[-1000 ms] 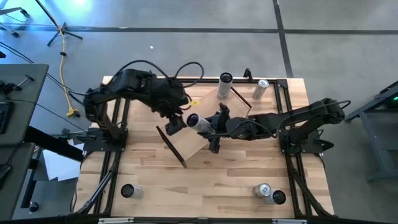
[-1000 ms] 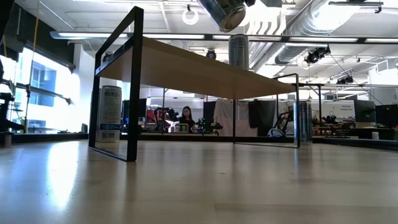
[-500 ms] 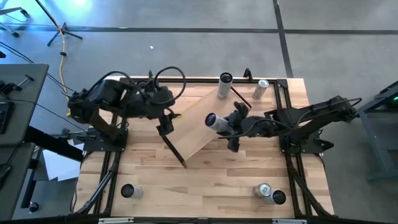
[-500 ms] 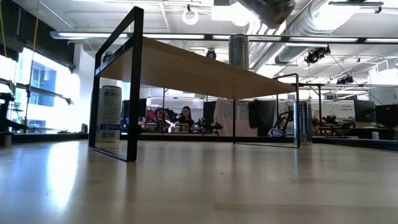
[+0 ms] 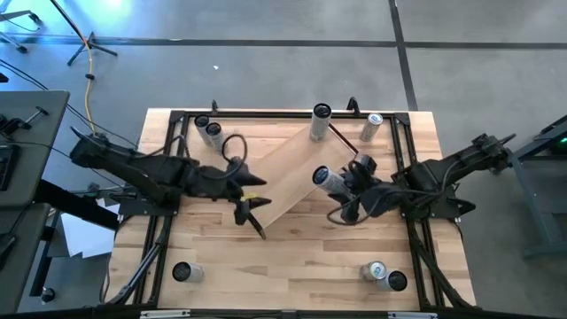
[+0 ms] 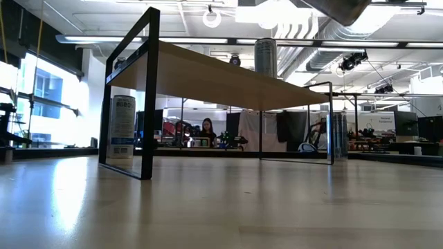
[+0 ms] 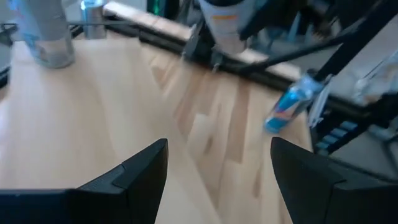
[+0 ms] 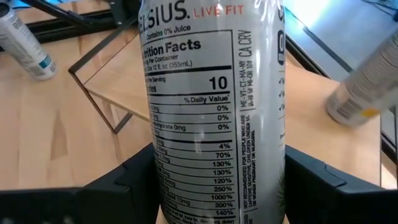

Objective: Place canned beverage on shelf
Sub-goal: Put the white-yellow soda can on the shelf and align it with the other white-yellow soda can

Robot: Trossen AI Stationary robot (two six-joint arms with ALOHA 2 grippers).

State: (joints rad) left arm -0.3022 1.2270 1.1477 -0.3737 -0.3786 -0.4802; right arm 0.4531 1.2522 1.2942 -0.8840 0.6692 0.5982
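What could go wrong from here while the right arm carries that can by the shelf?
1. The right gripper holds the white can tilted over the shelf's right edge; set down at that angle, it may topple.
2. Another can already stands at the shelf's far end, so a sweep that way could knock it.
3. The left gripper, open and empty, sits near the shelf's near bracket and might nudge it.

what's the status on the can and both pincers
Right pincer shut on can, above shelf's right edge. Left pincer open, empty, at shelf's near-left end. One can already standing on shelf.
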